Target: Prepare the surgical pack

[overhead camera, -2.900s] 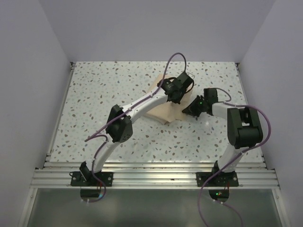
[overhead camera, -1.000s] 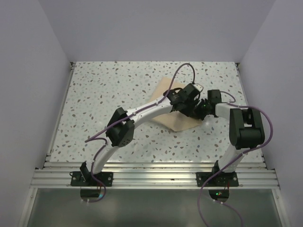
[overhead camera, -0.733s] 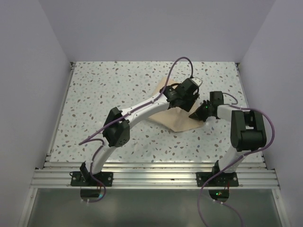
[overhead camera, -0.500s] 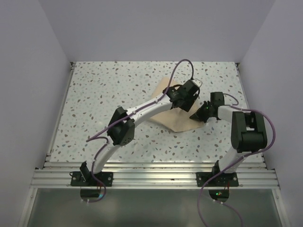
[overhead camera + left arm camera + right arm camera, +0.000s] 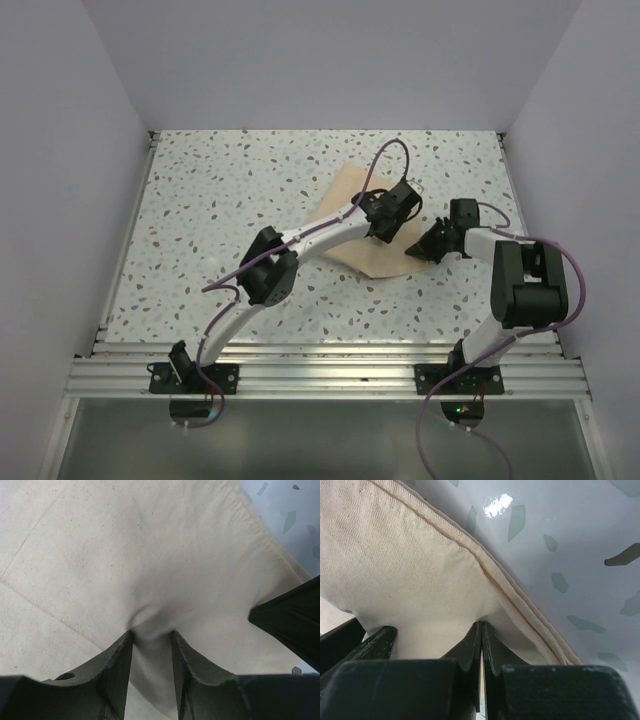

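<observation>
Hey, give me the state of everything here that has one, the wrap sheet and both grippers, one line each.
wrap sheet: folded over in layers, lying on the table, one ridge puckered up.
left gripper: closing on that puckered ridge, cloth filling the gap between its jaws.
right gripper: shut, jaws together, apparently pinching the sheet just inside its hemmed edge.
</observation>
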You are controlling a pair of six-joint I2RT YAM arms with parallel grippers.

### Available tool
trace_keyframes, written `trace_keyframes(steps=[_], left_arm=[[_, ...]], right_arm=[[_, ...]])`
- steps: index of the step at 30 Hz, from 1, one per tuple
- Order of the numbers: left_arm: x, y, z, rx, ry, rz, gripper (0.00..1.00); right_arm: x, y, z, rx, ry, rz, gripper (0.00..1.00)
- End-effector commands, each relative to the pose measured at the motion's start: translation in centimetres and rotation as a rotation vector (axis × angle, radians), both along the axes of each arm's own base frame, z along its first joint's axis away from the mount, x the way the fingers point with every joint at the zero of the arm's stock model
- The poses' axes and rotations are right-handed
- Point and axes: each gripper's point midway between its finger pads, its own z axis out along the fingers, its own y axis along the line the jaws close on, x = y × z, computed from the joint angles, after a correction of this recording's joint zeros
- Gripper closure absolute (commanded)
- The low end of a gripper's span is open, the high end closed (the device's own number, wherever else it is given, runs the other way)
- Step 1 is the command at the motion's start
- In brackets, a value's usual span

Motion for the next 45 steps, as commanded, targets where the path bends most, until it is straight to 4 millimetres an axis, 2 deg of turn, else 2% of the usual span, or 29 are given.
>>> trace_keyframes(steps=[1,5,10,14,20,24,25,28,29,30,33,38,45], left_arm=[[-0.6,0.7,-2.0,0.043,0.049,0.006,0.61],[-1.1,1.2,-3.5,0.076,0.074,0.004,0.60],[-2.1,2.0,-5.8,0.122,0.108,-0.002,0.52],[-2.3,2.3,-6.4,0.138,0.115,-0.002,0.54],[-2.5,2.3,-7.3,0.134,0.140,-0.011,0.74],[-2.8,2.4,-8.4,0.135,0.172,-0.014,0.93],[-2.8,2.4,-8.5,0.132,0.175,-0.015,0.93],[-3.0,2.5,-9.1,0.137,0.193,-0.022,0.87],[-3.1,2.5,-9.2,0.138,0.195,-0.025,0.83],[-3.1,2.6,-9.4,0.141,0.198,-0.025,0.73],[-3.1,2.7,-9.5,0.144,0.199,-0.026,0.66],[-3.3,3.1,-10.3,0.155,0.218,-0.028,0.62],[-3.3,3.4,-10.8,0.145,0.236,-0.025,0.68]], right_arm=[[-3.3,-1.6,-2.4,-0.090,0.127,-0.010,1.00],[-3.1,-1.6,-2.3,-0.085,0.118,-0.013,1.00],[-2.6,-1.4,-1.9,-0.073,0.109,-0.015,1.00],[-1.8,-1.2,-1.2,-0.062,0.083,-0.019,1.00],[-0.5,-1.1,0.7,-0.054,0.018,-0.017,1.00],[0.1,-0.8,1.2,-0.036,-0.001,-0.013,1.00],[0.3,-0.8,1.4,-0.032,-0.005,-0.012,1.00],[0.8,-0.7,1.7,-0.022,-0.022,-0.015,1.00],[0.8,-0.7,1.7,-0.022,-0.022,-0.015,1.00],[1.1,-0.6,1.9,-0.021,-0.029,-0.014,1.00],[1.4,-0.6,2.2,-0.018,-0.034,-0.014,1.00],[2.1,-0.5,2.7,-0.010,-0.051,-0.017,1.00],[2.5,-0.6,3.6,-0.012,-0.073,-0.017,1.00]])
